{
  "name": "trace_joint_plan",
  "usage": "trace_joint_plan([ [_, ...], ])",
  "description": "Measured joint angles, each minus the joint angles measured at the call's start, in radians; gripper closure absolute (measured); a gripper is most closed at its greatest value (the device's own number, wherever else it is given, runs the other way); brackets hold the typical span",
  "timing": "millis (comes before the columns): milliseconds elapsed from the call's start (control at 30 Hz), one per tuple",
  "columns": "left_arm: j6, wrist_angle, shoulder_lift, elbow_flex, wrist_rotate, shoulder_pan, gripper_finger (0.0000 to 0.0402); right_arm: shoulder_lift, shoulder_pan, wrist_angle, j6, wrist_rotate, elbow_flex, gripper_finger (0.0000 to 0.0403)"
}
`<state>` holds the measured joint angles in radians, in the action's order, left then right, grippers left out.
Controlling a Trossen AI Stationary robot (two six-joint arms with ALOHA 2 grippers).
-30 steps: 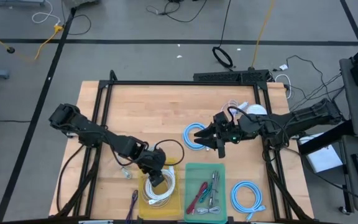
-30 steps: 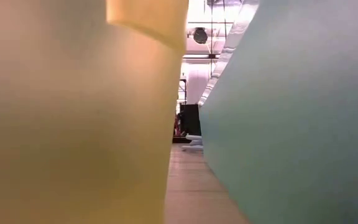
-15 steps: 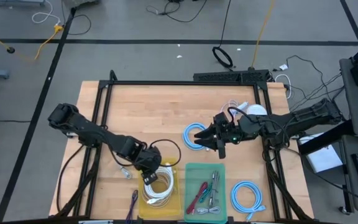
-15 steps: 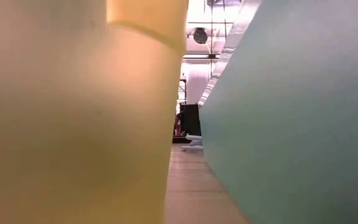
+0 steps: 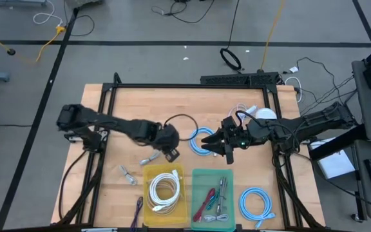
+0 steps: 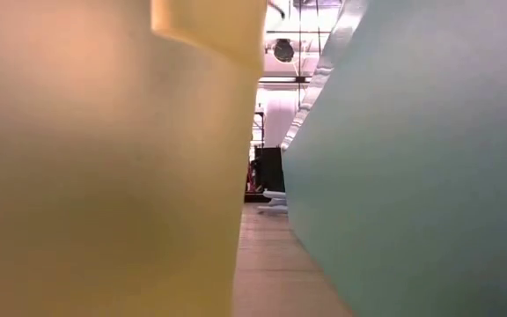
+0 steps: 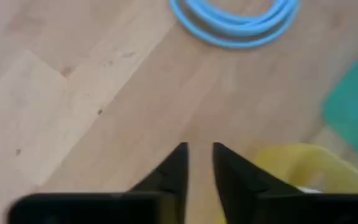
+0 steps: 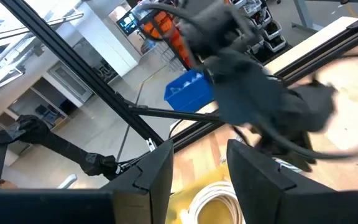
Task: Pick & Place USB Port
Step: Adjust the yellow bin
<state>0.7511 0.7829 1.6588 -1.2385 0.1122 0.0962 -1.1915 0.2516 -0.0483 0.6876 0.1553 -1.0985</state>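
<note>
My left gripper [image 5: 171, 149] [image 7: 199, 152] hovers over bare wood just beyond the yellow bin [image 5: 165, 192]. It points steeply down, with a narrow empty gap between its fingers. A small silver-grey connector [image 5: 148, 159] lies on the wood beside it, and another [image 5: 128, 174] lies farther left. Which of them is the USB port I cannot tell. A white cable coil [image 5: 163, 189] rests in the yellow bin. My right gripper [image 5: 227, 147] [image 8: 197, 162] waits level and open above the table beside a blue cable coil [image 5: 201, 138] [image 7: 235, 22].
A green bin [image 5: 212, 195] holding red and grey cables stands right of the yellow one. A second blue coil [image 5: 256, 203] lies at the near right and a purple piece [image 5: 138, 207] at the near left. Both bins' walls [image 6: 104, 176] [image 6: 412, 176] fill the low view.
My left gripper has moved level from above the yellow bin. It has swung toward the table's far edge and a little right, onto the bare wood near the blue coil. The white coil has stayed in the bin. My right arm has kept still.
</note>
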Motion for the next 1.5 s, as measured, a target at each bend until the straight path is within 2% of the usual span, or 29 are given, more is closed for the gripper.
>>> trace_joint_plan([
  [100,-0.073,-0.025,0.058,0.001,-0.071,-0.038,0.0389,0.000,0.000,0.000,0.000,0.000,0.000,0.0259],
  [233,-0.105,-0.035,0.116,0.001,-0.058,-0.045,0.0398,0.000,0.011,0.001,0.001,0.001,0.000,0.0259],
  [533,-0.121,-0.040,0.188,0.001,-0.061,-0.018,0.0400,0.000,0.025,0.001,0.001,0.005,0.000,0.0259],
  [1167,0.049,-0.141,0.188,0.001,-0.059,0.134,0.0401,0.000,0.025,0.000,-0.003,0.005,0.000,0.0259],
  [1500,0.091,-0.171,0.187,0.001,-0.057,0.155,0.0401,0.000,0.025,0.000,-0.002,0.005,0.000,0.0259],
])
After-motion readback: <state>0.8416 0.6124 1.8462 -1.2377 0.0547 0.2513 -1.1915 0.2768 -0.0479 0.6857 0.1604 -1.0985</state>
